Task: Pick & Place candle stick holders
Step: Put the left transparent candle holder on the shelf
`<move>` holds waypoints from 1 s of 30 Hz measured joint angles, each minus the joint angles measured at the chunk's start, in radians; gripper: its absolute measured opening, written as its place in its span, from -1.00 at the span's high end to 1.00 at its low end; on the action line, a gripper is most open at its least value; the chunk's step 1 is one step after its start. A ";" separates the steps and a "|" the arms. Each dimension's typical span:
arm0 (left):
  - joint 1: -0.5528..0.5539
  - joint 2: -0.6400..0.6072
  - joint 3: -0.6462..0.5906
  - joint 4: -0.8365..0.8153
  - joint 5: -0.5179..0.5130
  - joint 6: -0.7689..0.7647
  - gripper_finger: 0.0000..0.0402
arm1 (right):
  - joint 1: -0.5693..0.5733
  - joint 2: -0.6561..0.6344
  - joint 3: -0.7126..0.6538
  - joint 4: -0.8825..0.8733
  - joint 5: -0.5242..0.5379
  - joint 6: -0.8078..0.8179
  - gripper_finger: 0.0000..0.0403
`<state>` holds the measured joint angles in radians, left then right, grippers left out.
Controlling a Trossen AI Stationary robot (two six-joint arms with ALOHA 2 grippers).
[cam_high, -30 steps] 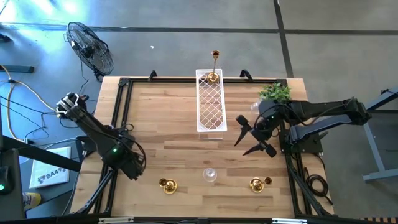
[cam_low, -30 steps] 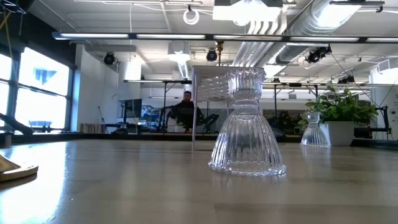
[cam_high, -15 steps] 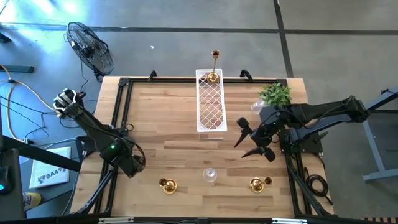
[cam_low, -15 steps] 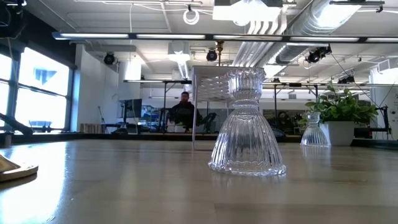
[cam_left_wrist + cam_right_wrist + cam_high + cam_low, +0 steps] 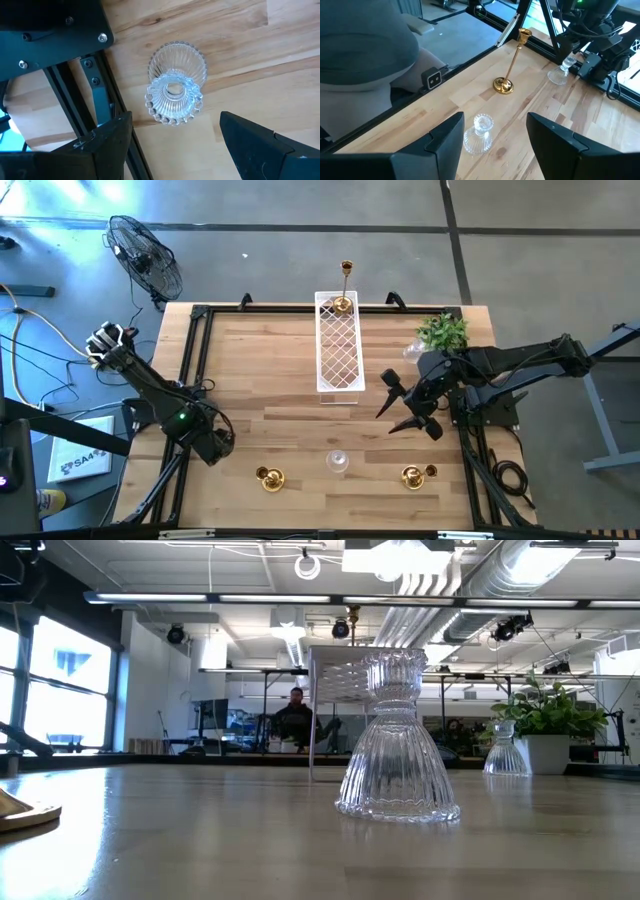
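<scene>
A clear glass holder (image 5: 175, 95) stands upright on the wood by the table's left rail, ahead of my open left gripper (image 5: 175, 152), whose fingers stand apart from it; in the high view my left gripper (image 5: 215, 443) hides it. My right gripper (image 5: 405, 405) is open and empty right of the white tray. A tall gold holder (image 5: 345, 288) stands at the tray's far end. Two tall gold holders (image 5: 268, 478) (image 5: 415, 475) and a glass one (image 5: 337, 462) stand near the front edge. The right wrist view shows a tall gold holder (image 5: 510, 70) and a glass one (image 5: 479, 132).
The white lattice tray (image 5: 338, 370) lies at the table's far middle. A small green plant (image 5: 443, 330) stands at the far right, with another glass holder (image 5: 505, 750) beside it. Black frame rails (image 5: 97, 90) run along the table edges. A person sits far behind the table (image 5: 295, 720).
</scene>
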<state>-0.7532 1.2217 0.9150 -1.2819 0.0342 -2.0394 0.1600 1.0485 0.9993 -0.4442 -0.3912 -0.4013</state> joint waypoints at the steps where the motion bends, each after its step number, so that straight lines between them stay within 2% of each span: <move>1: 0.000 0.000 0.000 0.000 0.000 0.017 -0.47 | 0.000 0.000 0.000 0.000 0.000 0.000 -0.05; 5: 0.000 0.011 0.000 0.006 -0.013 0.079 -0.47 | 0.000 0.000 0.000 0.000 0.000 0.001 -0.05; 30: 0.000 0.046 0.000 0.002 -0.039 0.099 -0.47 | 0.000 0.000 0.000 0.000 0.000 0.003 -0.05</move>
<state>-0.7532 1.2676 0.9146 -1.2804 -0.0044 -1.9402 0.1600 1.0485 0.9993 -0.4446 -0.3912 -0.3981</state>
